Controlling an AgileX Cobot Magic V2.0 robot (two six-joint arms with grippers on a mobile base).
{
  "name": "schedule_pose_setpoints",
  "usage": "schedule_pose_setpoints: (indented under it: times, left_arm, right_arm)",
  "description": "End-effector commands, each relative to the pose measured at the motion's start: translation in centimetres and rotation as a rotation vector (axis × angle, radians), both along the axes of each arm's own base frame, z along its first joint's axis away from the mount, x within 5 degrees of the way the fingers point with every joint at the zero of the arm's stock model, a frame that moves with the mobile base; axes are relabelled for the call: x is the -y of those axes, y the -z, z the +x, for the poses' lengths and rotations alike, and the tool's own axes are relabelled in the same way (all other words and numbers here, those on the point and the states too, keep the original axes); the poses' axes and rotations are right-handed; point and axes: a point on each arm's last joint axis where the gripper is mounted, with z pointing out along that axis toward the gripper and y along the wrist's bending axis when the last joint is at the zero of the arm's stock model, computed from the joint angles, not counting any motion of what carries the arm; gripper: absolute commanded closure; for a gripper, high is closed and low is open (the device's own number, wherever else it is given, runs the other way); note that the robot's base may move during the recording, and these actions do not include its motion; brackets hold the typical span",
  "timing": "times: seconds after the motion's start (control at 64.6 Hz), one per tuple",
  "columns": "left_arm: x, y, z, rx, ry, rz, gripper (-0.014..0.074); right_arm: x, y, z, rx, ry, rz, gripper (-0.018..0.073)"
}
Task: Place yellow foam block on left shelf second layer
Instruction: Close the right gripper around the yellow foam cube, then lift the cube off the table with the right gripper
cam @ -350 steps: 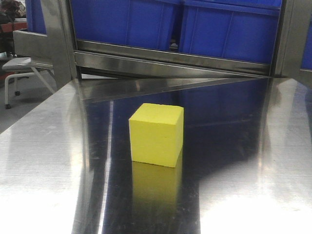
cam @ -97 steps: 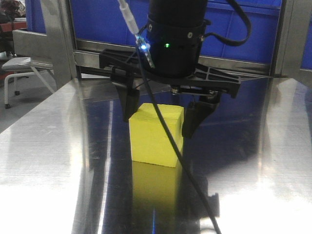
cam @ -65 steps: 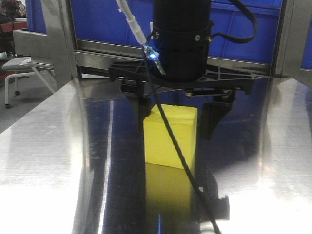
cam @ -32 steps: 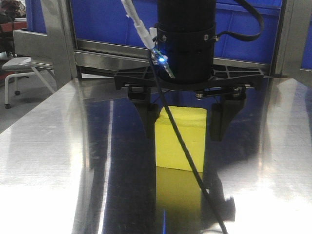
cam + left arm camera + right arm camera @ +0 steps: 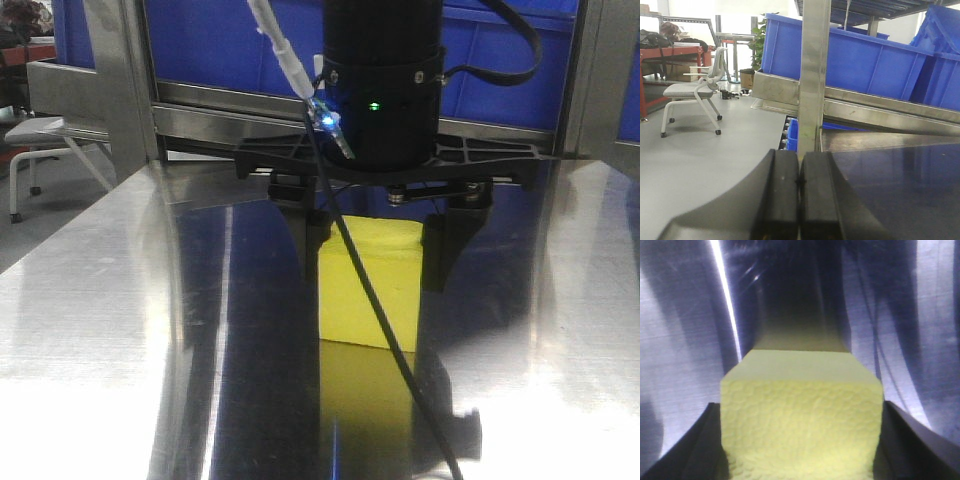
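Front-facing view | we log yellow foam block (image 5: 345,305): matte, sharp-edged cube, frame centre, on glossy steel table (image 5: 100,300) | right gripper (image 5: 372,280): black fingers clamping its sides | left gripper (image 5: 799,200): smooth pads pressed together

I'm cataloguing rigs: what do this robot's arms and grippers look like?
The right gripper is black: a cylindrical wrist with a green light, a flat crossbar, tapered fingers. A white plug and black cable trail along it. The left gripper shows rounded black fingers.
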Motion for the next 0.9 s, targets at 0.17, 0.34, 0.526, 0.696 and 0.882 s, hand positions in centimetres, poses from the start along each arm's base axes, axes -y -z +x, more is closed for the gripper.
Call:
schedule_pose_setpoints:
  times: [0.17,0.34,0.526,0.696,0.882]
  left_arm:
    - [0.1,-0.1,-0.2,0.082,0.008,-0.010,0.0460]
    - [0.1,-0.1,-0.2,0.082,0.008,-0.010,0.0460]
    - [0.1,-0.1,-0.2,0.082,0.008,-0.010,0.0460]
    - [0.1,-0.1,-0.2,0.082,0.008,-0.010,0.0460]
    - [0.1,-0.1,-0.2,0.082,0.008,-0.010,0.0460]
  right_arm:
    - [2.9,-6.6,-1.3,0.192,-0.263,0.049,0.0284]
    - [7.3,-8.2,-2.0,0.268,-0.376,0.006,0.0284]
    - [13.8,-9.1,-3.0,0.389,-0.360,-0.033,0.0284]
    - [18.5,-9.6,-5.0,0.563,-0.314,-0.060,0.0284]
    - [23.0,-10.0,-8.3,0.782,-0.152,-0.081,0.0284]
